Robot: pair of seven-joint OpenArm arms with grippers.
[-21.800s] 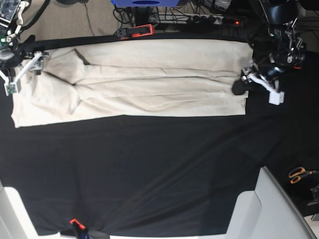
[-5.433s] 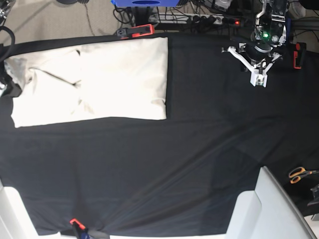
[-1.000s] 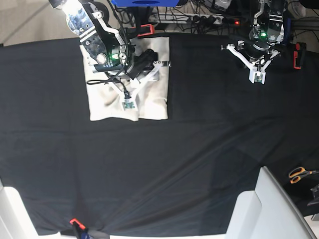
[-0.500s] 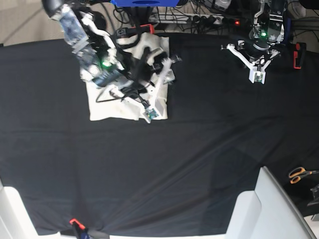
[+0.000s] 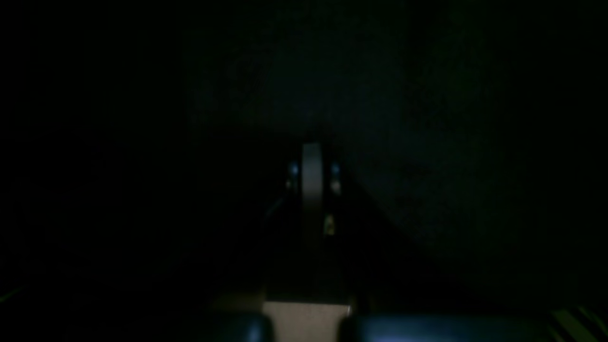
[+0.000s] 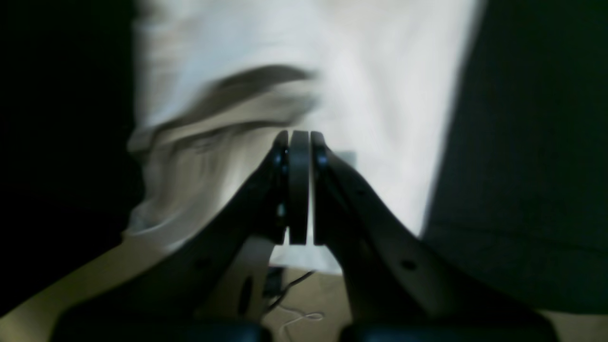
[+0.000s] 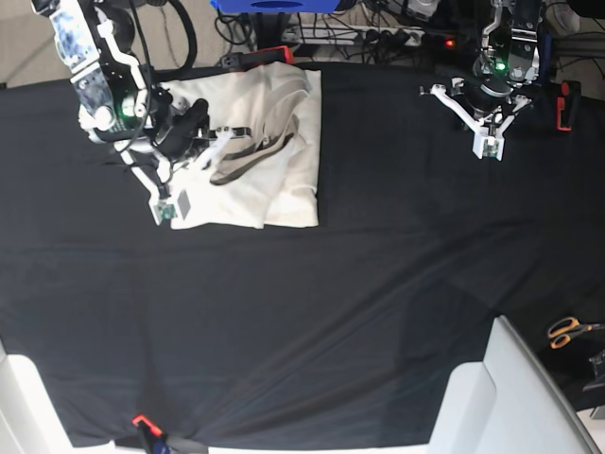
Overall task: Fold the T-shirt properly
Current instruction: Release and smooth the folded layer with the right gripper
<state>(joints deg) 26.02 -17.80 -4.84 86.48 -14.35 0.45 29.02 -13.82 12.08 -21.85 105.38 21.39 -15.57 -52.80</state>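
Observation:
The cream T-shirt (image 7: 274, 175) lies folded into a compact block at the table's upper left on the black tablecloth (image 7: 312, 303), its top layer rumpled with a raised crease. My right gripper (image 7: 223, 138) hovers over the shirt's left half with its fingers pressed together. In the right wrist view the right gripper (image 6: 298, 138) is shut with no cloth showing between its fingers, and the blurred T-shirt (image 6: 380, 95) lies beyond it. My left gripper (image 7: 492, 149) hangs shut over bare cloth at the upper right. The left wrist view is nearly black; the left gripper (image 5: 311, 156) shows faintly, shut.
A red clamp (image 7: 257, 60) holds the cloth's far edge just above the shirt. Orange-handled scissors (image 7: 570, 331) lie at the right edge. A white panel (image 7: 510, 397) rises at the bottom right. Cables and a power strip (image 7: 397, 36) run along the back.
My right arm has swung left across the shirt, and its gripper has gone from open to shut. The shirt's top layer is more rumpled. The left arm has shifted a little, and its gripper has shut.

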